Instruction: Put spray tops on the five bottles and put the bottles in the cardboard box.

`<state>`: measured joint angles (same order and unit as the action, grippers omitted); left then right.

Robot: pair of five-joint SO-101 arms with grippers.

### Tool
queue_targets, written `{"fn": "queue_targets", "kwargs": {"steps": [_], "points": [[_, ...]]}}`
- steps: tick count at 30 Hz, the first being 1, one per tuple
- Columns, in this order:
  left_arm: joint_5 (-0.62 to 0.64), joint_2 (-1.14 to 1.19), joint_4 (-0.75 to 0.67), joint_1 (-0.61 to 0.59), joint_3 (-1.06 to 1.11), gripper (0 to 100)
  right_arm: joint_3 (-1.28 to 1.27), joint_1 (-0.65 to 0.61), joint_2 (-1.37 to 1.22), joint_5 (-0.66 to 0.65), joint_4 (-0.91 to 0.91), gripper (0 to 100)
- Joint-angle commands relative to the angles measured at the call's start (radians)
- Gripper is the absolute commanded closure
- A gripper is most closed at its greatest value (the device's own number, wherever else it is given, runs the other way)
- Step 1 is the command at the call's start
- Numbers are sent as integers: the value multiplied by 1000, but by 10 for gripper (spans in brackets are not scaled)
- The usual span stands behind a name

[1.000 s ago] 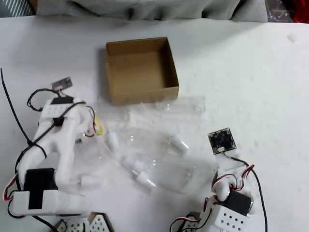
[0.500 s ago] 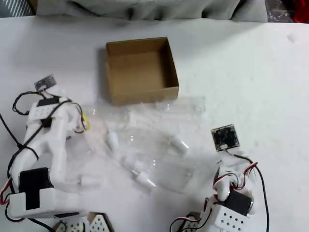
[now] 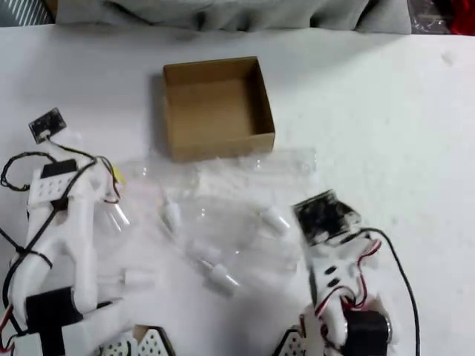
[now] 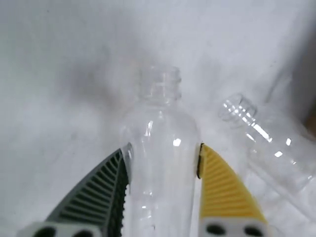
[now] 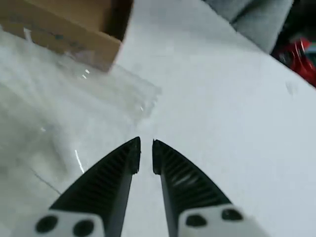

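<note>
My left gripper (image 4: 163, 153) is shut on a clear, capless bottle (image 4: 160, 123), its grey and yellow fingers pressed against the bottle's sides below the open neck. In the high view that bottle (image 3: 119, 215) sits at the left, beside the left arm. Another capless clear bottle (image 4: 266, 143) lies just beside it. More clear bottles (image 3: 245, 222) lie in a heap in front of the cardboard box (image 3: 219, 141). White spray tops (image 3: 172, 215) (image 3: 276, 219) (image 3: 223, 276) are scattered among them. My right gripper (image 5: 145, 143) hovers slightly open over the heap's edge, holding nothing.
The cardboard box (image 5: 59, 37) stands open, with nothing visible inside. A grey cloth (image 3: 223, 15) lies along the table's far edge. The right arm's base (image 3: 356, 330) and the left arm's base (image 3: 52, 319) stand at the near edge. White tabletop stretches to the right of the box.
My left arm has swung to the left, carrying the clear bottle away from the heap. My right arm has moved forward and left over the heap's near right side.
</note>
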<state>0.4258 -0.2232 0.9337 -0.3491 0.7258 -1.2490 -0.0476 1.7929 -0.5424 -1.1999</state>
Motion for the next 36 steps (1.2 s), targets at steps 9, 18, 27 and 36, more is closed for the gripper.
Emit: {"fn": "queue_targets", "kwargs": {"steps": [9,18,27,36], "points": [[-8,-87,-86,-61,14,979,270,-595,-503,55,-99,980],[-8,-74,-115,-64,12,979,307,-957,-828,143,-87,918],[-8,-45,-115,-65,5,979,137,-997,-997,210,153,892],[-8,-39,-115,-65,5,979,121,-938,-1119,218,229,883]]}}
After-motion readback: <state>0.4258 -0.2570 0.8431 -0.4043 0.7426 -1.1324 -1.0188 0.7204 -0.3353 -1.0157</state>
